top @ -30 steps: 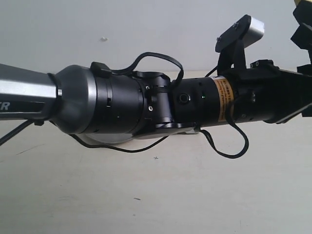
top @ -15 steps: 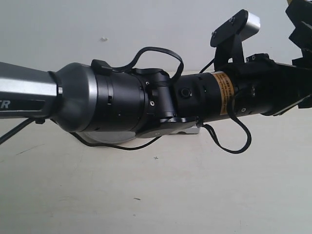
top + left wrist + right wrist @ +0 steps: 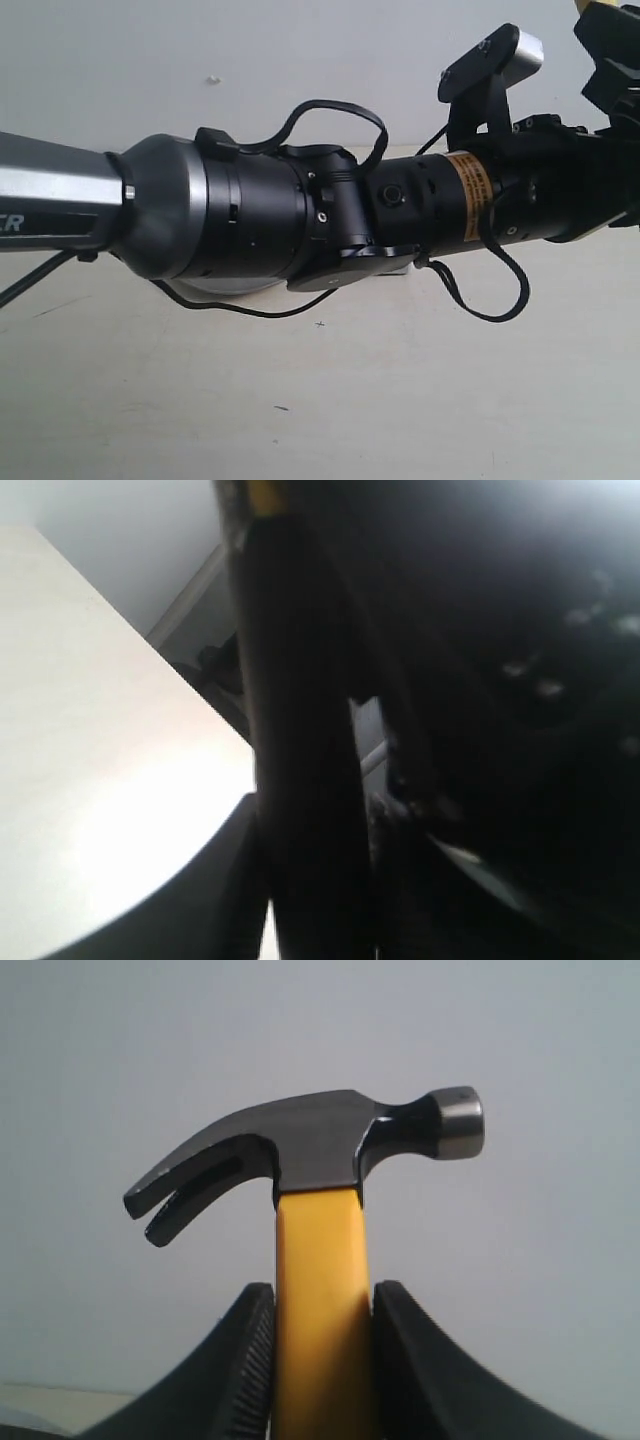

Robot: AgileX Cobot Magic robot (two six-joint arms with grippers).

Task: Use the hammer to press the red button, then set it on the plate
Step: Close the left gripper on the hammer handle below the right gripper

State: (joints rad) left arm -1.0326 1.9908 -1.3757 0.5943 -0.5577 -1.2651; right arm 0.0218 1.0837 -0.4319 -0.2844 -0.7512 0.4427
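The hammer (image 3: 318, 1150) stands upright in the right wrist view, dark claw head on top. My right gripper (image 3: 322, 1305) is shut on its yellow shaft just below the head. In the exterior view that gripper (image 3: 612, 50) sits at the top right corner with a bit of yellow above it. A black handle with a yellow band (image 3: 300, 730) runs between the jaws of my left gripper (image 3: 310, 880); that view is too dark to show the grip. A silver sliver of the plate (image 3: 215, 287) peeks out under the left arm (image 3: 250, 220). The red button is hidden.
The left arm stretches across the whole exterior view from left to right and blocks most of the scene. A black cable (image 3: 490, 300) loops below it. The pale table (image 3: 320, 400) lies beneath, with a white wall behind.
The left arm has shifted slightly, first up and left, then back to the right, and its wrist now sits about as high as before. The right gripper at the top right has edged left.
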